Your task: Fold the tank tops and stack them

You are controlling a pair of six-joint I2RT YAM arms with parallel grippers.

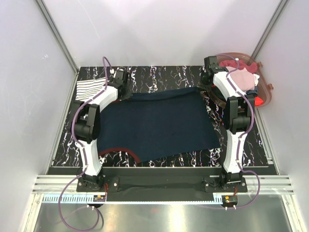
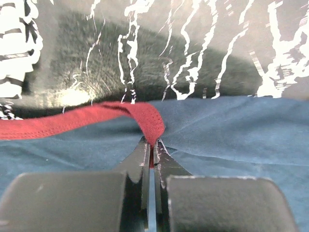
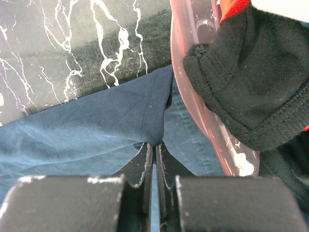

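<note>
Nearest the arm bases, well back from both grippers, the dark navy tank top (image 1: 159, 123) lies spread flat on the black marbled table (image 1: 188, 157). A curve of its dark red trim (image 1: 118, 151) shows at the near-left corner. From there the cloth runs away to its far edge, where both grippers sit. The left gripper (image 2: 152, 157) is clenched on the far-left corner. Its jaws are pressed together on a band of the red trim that comes in from its left and folds down between the tips, with navy cloth below it on either side. The right gripper (image 3: 154, 151) is clamped on the far-right corner, pinching a fold of the navy hem that rises to a small peak at its tips. Just to the right of the right gripper stands a pinkish translucent basket (image 3: 186, 72), close against the navy cloth, with a black knit garment (image 3: 241, 82) bulging over its rim. Beyond the left gripper and off to its left lies the white striped tank top (image 1: 91, 88), with bare table between it and the navy cloth.
</note>
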